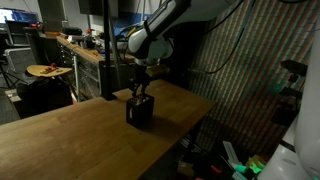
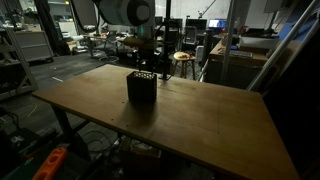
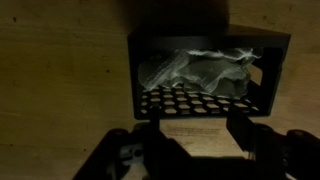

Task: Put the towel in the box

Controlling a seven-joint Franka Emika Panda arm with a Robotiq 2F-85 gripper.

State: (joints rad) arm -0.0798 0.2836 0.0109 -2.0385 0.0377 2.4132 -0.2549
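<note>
Wood covers the desk (image 2: 200, 120), set in a dim, cluttered workshop. The pale towel (image 3: 200, 70) lies crumpled inside the black box (image 2: 141, 90); my end effector (image 3: 195, 138) hangs above, spread wide, empty.

Wooden table (image 1: 70, 140) — dark box (image 1: 139, 112) upright near its far edge. Gripper (image 1: 140, 90) hangs at the box's 12 o'clock, close above the rim. Arm (image 1: 165, 25) enters from 1 o'clock. Cluttered workbench (image 1: 85, 50) at 10 o'clock — well apart.
</note>
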